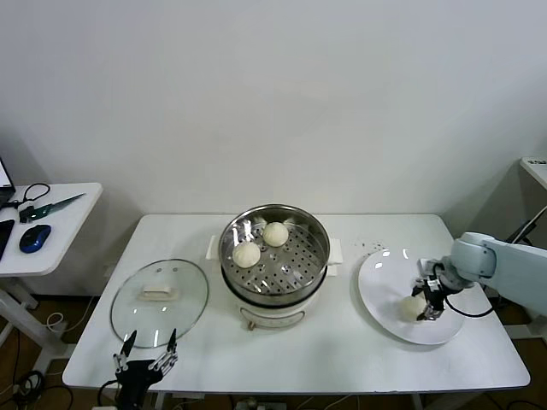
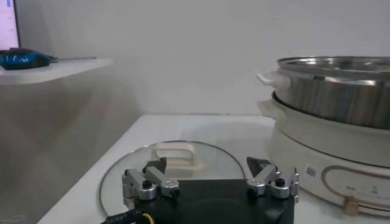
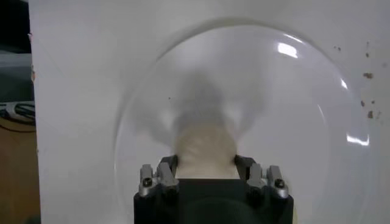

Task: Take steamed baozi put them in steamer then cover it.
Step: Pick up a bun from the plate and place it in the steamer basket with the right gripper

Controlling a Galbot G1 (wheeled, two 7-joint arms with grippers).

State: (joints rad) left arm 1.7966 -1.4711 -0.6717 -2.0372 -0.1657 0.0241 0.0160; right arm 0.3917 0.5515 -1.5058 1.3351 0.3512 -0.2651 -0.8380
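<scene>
The steel steamer stands mid-table on its white base, with two baozi on its perforated tray. A third baozi sits on the white plate at the right. My right gripper is down on it. In the right wrist view the fingers press both sides of this baozi. I see no fourth baozi. The glass cover lies flat left of the steamer. My left gripper waits open just in front of it, also seen in the left wrist view.
A side table with a blue mouse and cables stands at the far left. Small dark specks lie on the table near the plate's far rim. The steamer rises close to the right of the cover in the left wrist view.
</scene>
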